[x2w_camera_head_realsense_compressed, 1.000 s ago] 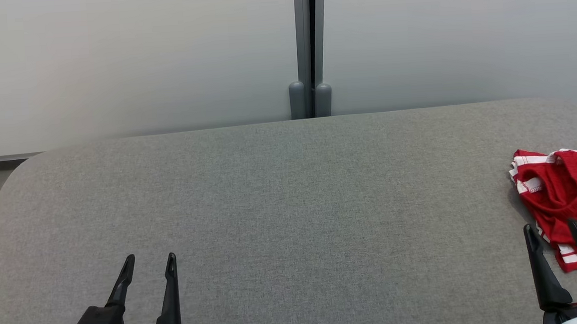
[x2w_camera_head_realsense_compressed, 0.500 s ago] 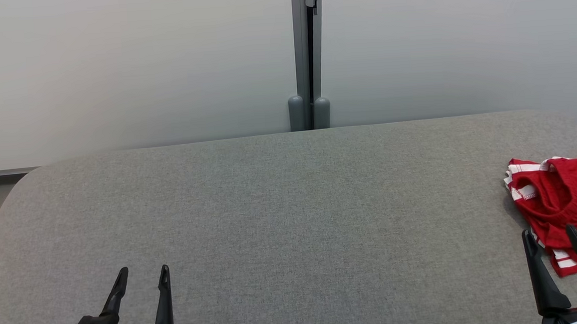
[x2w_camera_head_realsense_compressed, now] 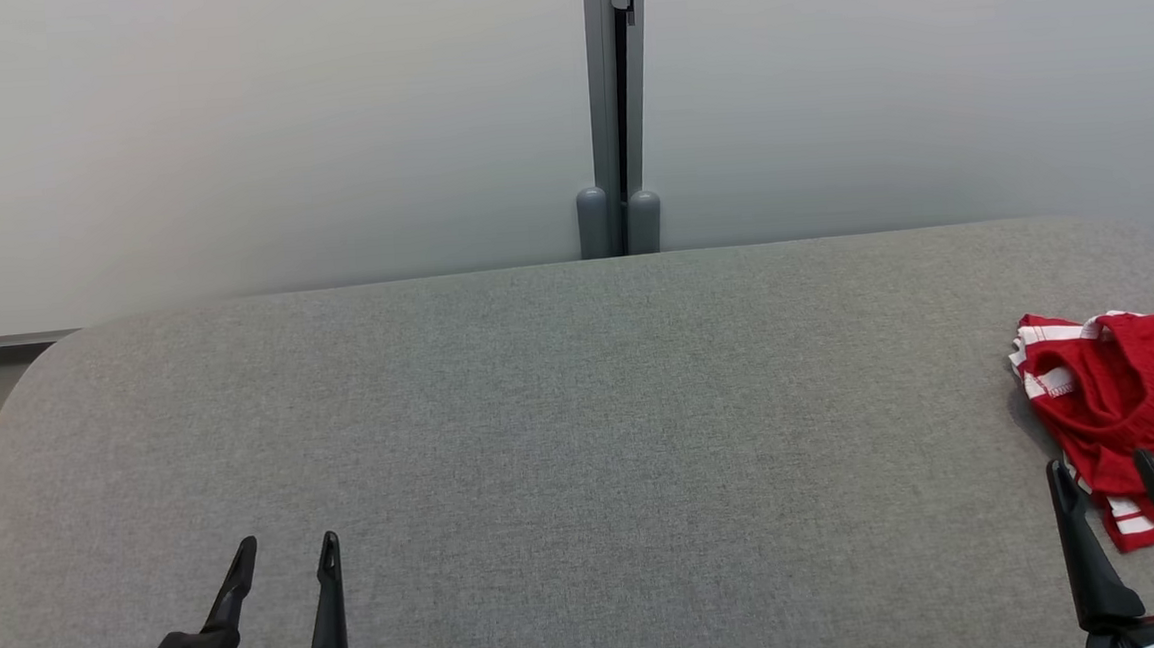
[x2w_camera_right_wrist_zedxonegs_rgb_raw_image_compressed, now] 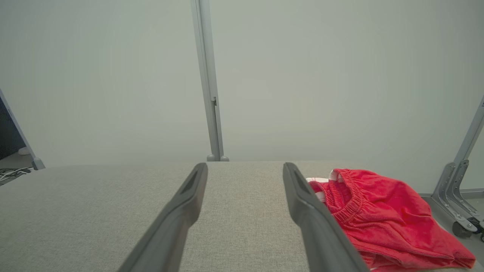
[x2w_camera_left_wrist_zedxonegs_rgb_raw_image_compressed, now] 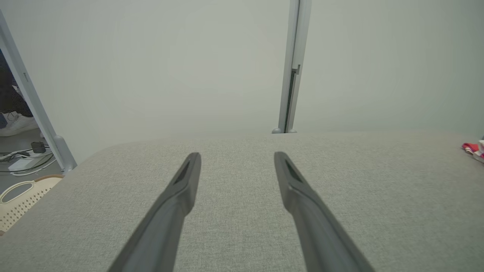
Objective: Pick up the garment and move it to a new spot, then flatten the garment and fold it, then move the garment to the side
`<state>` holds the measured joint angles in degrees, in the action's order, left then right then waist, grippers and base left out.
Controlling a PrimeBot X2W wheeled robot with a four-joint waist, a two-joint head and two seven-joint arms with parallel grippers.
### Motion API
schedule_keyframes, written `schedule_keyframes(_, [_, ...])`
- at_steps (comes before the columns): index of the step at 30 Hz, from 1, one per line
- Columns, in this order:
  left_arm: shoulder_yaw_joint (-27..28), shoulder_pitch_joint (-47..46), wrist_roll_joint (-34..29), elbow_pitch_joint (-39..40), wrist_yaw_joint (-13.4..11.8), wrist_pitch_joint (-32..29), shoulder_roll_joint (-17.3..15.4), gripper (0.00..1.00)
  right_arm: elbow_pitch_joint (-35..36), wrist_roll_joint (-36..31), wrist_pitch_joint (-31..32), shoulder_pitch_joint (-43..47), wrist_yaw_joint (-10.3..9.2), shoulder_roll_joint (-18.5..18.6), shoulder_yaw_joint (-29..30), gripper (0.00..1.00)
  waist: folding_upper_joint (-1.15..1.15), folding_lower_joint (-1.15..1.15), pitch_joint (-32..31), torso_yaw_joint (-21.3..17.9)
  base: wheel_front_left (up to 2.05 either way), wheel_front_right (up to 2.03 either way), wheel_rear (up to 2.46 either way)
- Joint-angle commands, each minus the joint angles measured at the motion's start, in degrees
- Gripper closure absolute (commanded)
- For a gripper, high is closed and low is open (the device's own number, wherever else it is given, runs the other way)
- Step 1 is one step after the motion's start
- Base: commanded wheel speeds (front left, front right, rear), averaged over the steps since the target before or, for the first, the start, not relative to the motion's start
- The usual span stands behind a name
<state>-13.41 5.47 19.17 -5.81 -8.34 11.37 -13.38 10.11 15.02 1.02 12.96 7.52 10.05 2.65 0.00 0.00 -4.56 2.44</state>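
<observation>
The garment [x2w_camera_head_realsense_compressed: 1128, 410] is red with white stripes and lies crumpled at the right edge of the grey padded table [x2w_camera_head_realsense_compressed: 584, 444]. In the right wrist view the garment [x2w_camera_right_wrist_zedxonegs_rgb_raw_image_compressed: 382, 219] sits just right of my right finger. My right gripper [x2w_camera_head_realsense_compressed: 1102, 470] stands open at the lower right, its tips at the garment's near edge, nothing between them. Far off at the lower left my left gripper [x2w_camera_head_realsense_compressed: 285, 548] is open and empty above bare table. In the left wrist view a red sliver of the garment [x2w_camera_left_wrist_zedxonegs_rgb_raw_image_compressed: 472, 148] shows at the far right.
A pale partition wall with a grey post [x2w_camera_head_realsense_compressed: 614, 111] runs behind the table. A cream perforated basket [x2w_camera_left_wrist_zedxonegs_rgb_raw_image_compressed: 19, 200] sits beside the table's left corner, with cables on the floor [x2w_camera_left_wrist_zedxonegs_rgb_raw_image_compressed: 22, 158]. A metal frame foot with a caster [x2w_camera_right_wrist_zedxonegs_rgb_raw_image_compressed: 457, 204] stands right of the table.
The head camera tilted up a little over the second, so the whole picture shifted down. Both grippers stay open and the garment lies as before.
</observation>
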Motion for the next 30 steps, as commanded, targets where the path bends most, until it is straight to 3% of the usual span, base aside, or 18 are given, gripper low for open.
schedule_keyframes(1, [0.02, -0.21, 0.03, 0.06, -0.27, 0.24, -0.15, 0.0, -0.06, 0.43, -0.41, 0.32, -0.07, 0.32, 0.05, 0.0, 0.0, 0.0, 0.08, 0.04, 0.0, 0.0, 0.0])
schedule_keyframes(2, [-0.07, -0.28, 0.15, 0.01, -0.15, 0.21, -0.16, 0.0, -0.07, 0.49, -0.39, 0.37, -0.07, 0.34, 0.08, 0.0, 0.0, 0.0, 0.1, 0.07, 0.0, 0.0, 0.0])
schedule_keyframes(3, [-0.19, 0.03, 0.06, -0.16, -0.01, -0.04, 0.08, 1.0, -0.22, 0.04, -0.02, 0.0, 0.0, -0.03, 0.06, 1.0, 0.0, 0.0, 0.1, 0.05, 0.0, 0.0, 0.0])
schedule_keyframes(6, [-0.55, 0.46, 0.53, -1.47, 0.09, -0.34, 0.74, 1.0, -1.68, 0.51, 0.06, -0.02, 0.01, -0.72, -0.17, 1.0, 0.0, 0.0, 0.13, 0.04, 0.0, 0.0, 0.0])
schedule_keyframes(30, [5.1, -3.37, 22.07, -3.62, 4.7, -5.16, 3.25, 1.0, -8.16, 23.31, 1.34, -5.75, 0.0, -2.24, 0.64, 1.0, 0.0, 0.0, 0.98, -0.42, 0.0, 0.0, 0.0])
